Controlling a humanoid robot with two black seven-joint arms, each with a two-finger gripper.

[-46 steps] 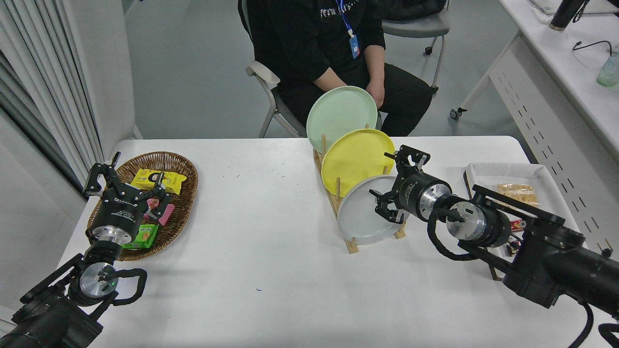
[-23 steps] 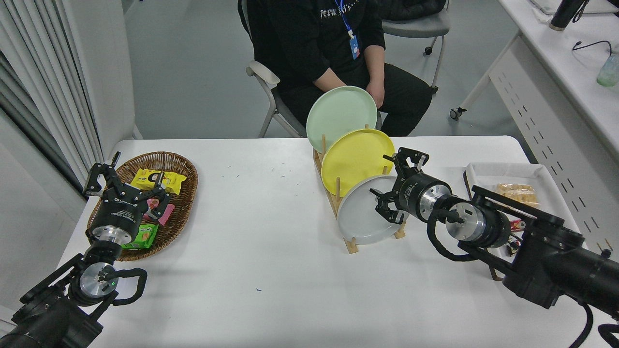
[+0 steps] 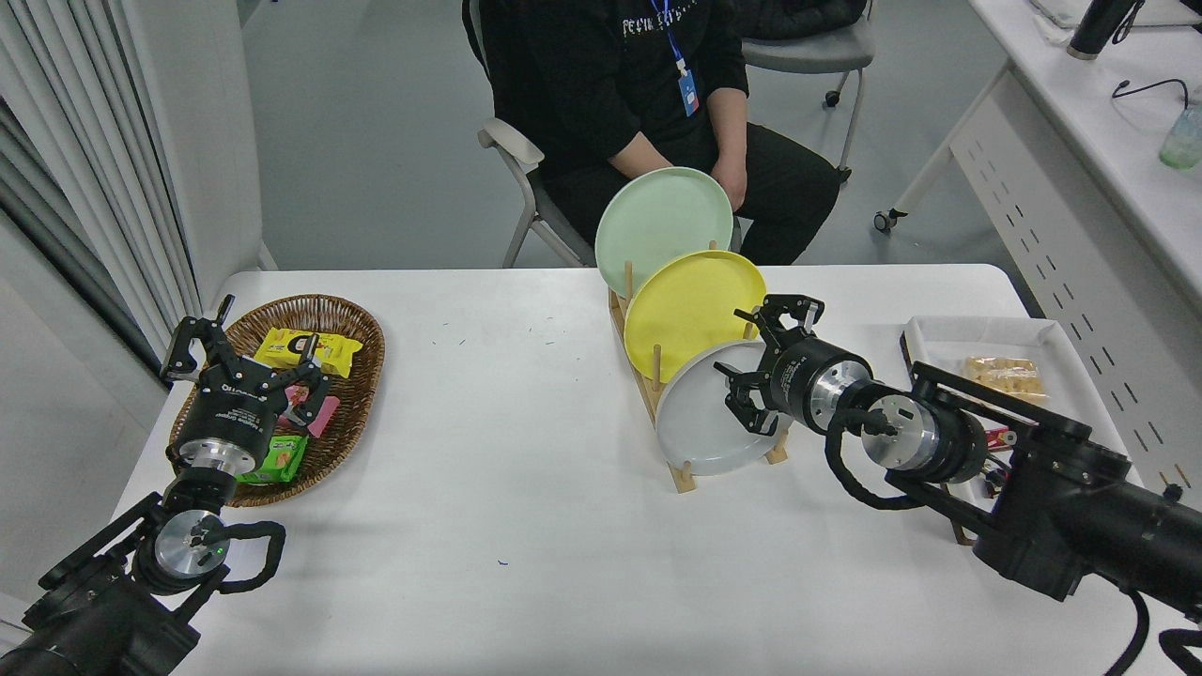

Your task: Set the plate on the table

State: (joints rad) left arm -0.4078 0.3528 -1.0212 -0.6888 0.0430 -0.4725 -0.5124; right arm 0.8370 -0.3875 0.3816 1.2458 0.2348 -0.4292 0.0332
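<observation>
While the wicker basket at the counter's left holds yellow, pink and green snack packets, and the white tray at the right holds a pale snack bag, the wooden rack in the middle carries three plates on edge. The pale green plate stands farthest back, the yellow plate in the middle, and the light-grey plate nearest, leaning back with its face toward the camera and slightly left. The right gripper reaches in from the right, tilted down and pointing left, its fingers spread around the grey plate's right rim. The left gripper is parked over the basket, fingers spread. A person in black sits beyond the counter.
</observation>
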